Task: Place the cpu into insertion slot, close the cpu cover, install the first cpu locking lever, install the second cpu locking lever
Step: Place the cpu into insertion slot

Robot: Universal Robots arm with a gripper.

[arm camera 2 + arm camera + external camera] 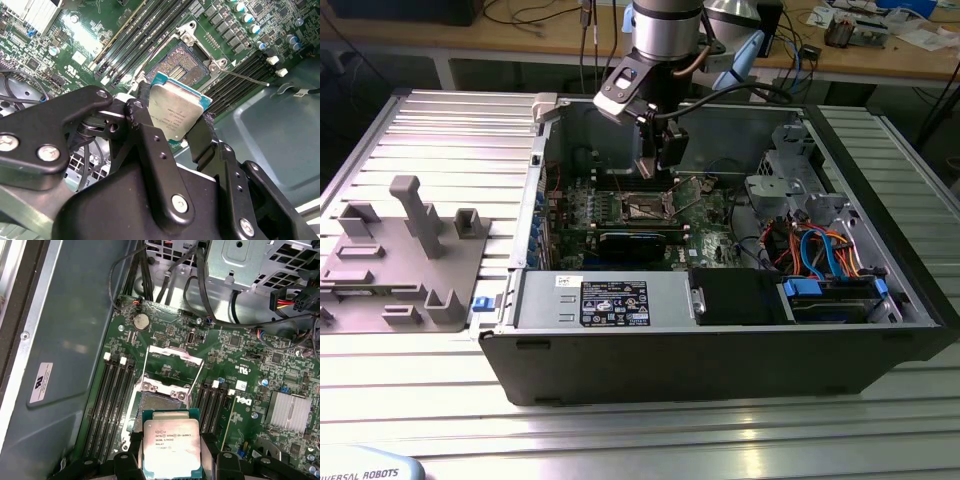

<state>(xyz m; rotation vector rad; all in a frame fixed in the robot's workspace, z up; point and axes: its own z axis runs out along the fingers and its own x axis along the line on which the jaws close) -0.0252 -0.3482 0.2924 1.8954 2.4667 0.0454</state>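
Fingers (140,112) of the gripper (172,119) clamp the cpu (180,107) by two opposite edges, clear of the board (80,55) and near the open insertion slot (182,65) at its middle. A tilted or off-square landing could damage the slot. Beyond, the first wrist view adds the raised cpu cover (175,354); the exterior view adds the arm (665,30) reaching inside the case (720,370).

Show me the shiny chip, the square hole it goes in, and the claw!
the cpu (171,442), first wrist view, middle of its silver top.
the insertion slot (162,401), first wrist view, its dark centre.
the claw (172,115), second wrist view, midway between its fingertips.
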